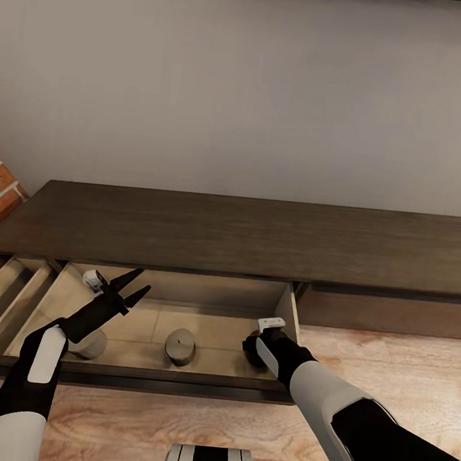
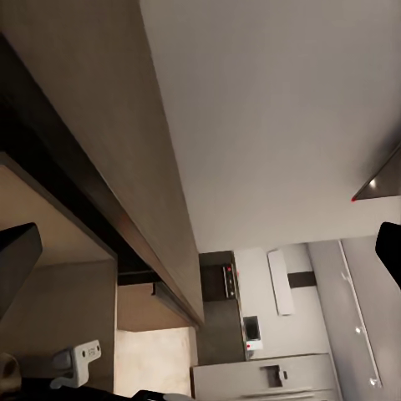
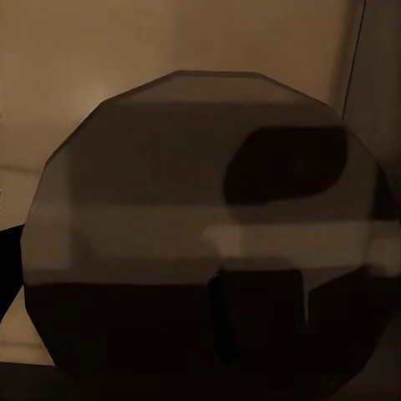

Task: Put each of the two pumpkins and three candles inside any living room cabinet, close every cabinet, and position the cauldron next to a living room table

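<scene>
— Where are we?
— Two candles sit in the open cabinet (image 1: 188, 230) drawer: candle (image 1: 180, 345) at lower centre, another (image 1: 91, 345) at lower left. Our right claw (image 1: 256, 354) lowers a third candle (image 3: 200, 251); its grip we cannot tell. Left claw (image 1: 133, 286) is released.
— What's left?
— Closing the drawer. Pumpkins, cauldron: unseen.
— Any writing?
— Small, illegible lettering on a white wrist camera part.

Candles: three in open drawer (image 1: 146, 321) — one at centre (image 1: 180, 345), one at 9 o'clock partly behind left arm (image 1: 93, 344), one at 3 o'clock under right pincer (image 1: 254, 355). Cabinet (image 1: 258, 236): one. Pincers: two, left (image 1: 136, 286). Pumpkins: none countable.
</scene>
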Controlling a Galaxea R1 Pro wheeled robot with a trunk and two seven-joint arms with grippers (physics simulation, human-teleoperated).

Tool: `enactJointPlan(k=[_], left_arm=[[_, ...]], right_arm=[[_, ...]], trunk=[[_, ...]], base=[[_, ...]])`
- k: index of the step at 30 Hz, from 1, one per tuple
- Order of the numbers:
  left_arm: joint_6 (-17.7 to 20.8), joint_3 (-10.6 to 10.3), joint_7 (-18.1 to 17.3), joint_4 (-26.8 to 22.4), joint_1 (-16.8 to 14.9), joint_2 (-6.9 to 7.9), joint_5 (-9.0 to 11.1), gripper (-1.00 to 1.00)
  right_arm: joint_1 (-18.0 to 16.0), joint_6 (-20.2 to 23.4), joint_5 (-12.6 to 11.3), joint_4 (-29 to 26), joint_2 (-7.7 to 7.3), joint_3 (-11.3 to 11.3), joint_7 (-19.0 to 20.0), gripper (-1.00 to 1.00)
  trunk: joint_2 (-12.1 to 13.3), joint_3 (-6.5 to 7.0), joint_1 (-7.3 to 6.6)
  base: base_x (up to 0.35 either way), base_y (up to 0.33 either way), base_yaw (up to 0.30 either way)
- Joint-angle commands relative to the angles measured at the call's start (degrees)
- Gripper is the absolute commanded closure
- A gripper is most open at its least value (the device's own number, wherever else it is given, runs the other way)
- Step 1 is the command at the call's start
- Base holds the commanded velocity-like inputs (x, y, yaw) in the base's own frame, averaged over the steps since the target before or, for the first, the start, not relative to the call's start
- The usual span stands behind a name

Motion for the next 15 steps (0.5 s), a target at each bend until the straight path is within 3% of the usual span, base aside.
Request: enactJointPlan(k=[1,5,15], left_arm=[[0.0,0.0,0.0,0.0,0.0,0.0,0.0,-1.0],[0.0,0.0,0.0,-0.1,0.0,0.0,0.0,-1.0],[0.0,0.0,0.0,-0.1,0.0,0.0,0.0,-1.0]], right_arm=[[0.0,0.0,-0.1,0.0,0.0,0.0,0.0,-1.0],[0.0,0.0,-0.1,0.0,0.0,0.0,0.0,-1.0],[0.0,0.0,-0.1,-0.1,0.0,0.0,0.0,-1.0]], trunk=[[0.0,0.0,0.0],[0.2,0.87,-0.18],[4.2,2.66,-2.38]], base=[[0.0,0.0,0.0],[0.0,0.0,0.0],[0.0,0.0,0.0]])
